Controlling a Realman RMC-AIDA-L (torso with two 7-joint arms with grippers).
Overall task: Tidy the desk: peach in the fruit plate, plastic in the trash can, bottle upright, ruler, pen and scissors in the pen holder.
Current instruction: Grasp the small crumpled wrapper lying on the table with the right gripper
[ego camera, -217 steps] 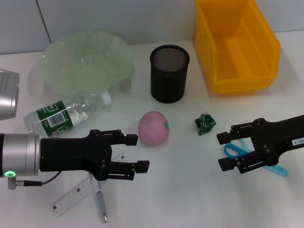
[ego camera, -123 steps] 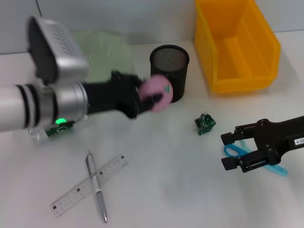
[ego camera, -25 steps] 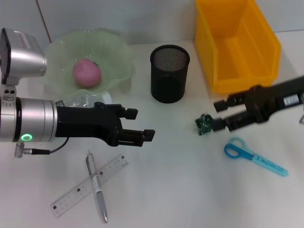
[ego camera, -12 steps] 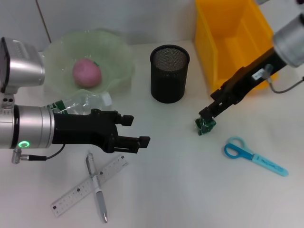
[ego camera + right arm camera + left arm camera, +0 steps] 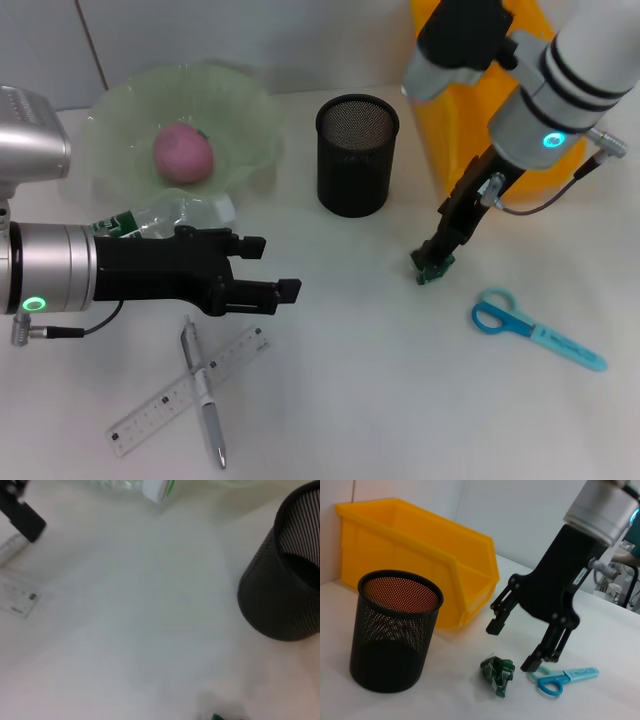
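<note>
- The left gripper [image 5: 262, 268] has its jaws apart with nothing between them; it hangs low over the desk beside the lying bottle [image 5: 165, 216], with the crossed ruler [image 5: 187, 390] and pen [image 5: 203, 394] on the near side of it.
- Behind that arm, the peach [image 5: 181, 153] already sits in the green fruit plate [image 5: 245, 120].
- The mesh pen holder [image 5: 357, 154] stands upright in the middle of the desk, apart from both arms.
- The right gripper [image 5: 514, 648] points down with its jaws spread, one finger on either side of the crumpled green plastic [image 5: 498, 673] but above it, not yet touching as far as I can tell.
- So the scrap lies straight below those jaws, and this arm is plainly the nearer one; I'd judge it only needs to drop and close.
- The yellow trash can [image 5: 565, 140] stands just behind that arm, and the scissors [image 5: 536, 329] lie near the scrap, toward the robot.
</note>
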